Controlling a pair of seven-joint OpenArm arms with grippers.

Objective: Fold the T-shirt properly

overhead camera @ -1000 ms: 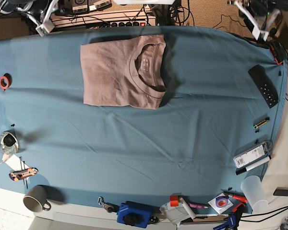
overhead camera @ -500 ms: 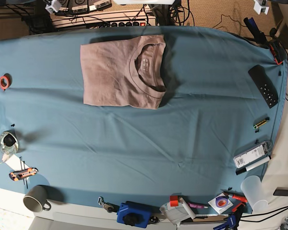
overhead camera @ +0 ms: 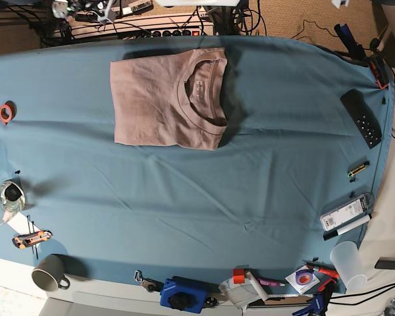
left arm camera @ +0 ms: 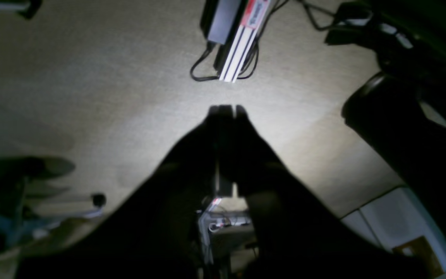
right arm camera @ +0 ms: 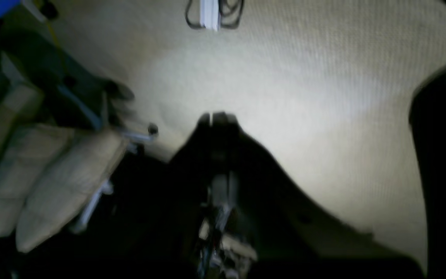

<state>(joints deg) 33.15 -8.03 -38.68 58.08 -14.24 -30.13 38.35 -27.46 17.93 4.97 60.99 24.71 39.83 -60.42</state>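
Observation:
The mauve T-shirt (overhead camera: 168,99) lies folded into a compact rectangle on the teal table cloth (overhead camera: 204,197), near the far edge and a little left of centre. Its collar and neck label face up on the right side. Neither gripper touches it. In the left wrist view my left gripper (left arm camera: 227,108) is a dark silhouette with its fingertips pressed together, shut on nothing, above beige carpet. My right gripper (right arm camera: 216,115) looks the same in the right wrist view: shut and holding nothing, over the floor. Both arms are almost entirely outside the base view.
Clutter lines the cloth's edges: a black remote (overhead camera: 361,118) at right, a red tape ring (overhead camera: 6,112) at left, a grey mug (overhead camera: 49,272), a blue box (overhead camera: 183,294) and a plastic cup (overhead camera: 351,263) along the near edge. A power strip (left arm camera: 238,38) lies on the carpet.
Both arms have drawn back past the far edge, almost out of the base view. The folded T-shirt has not moved.

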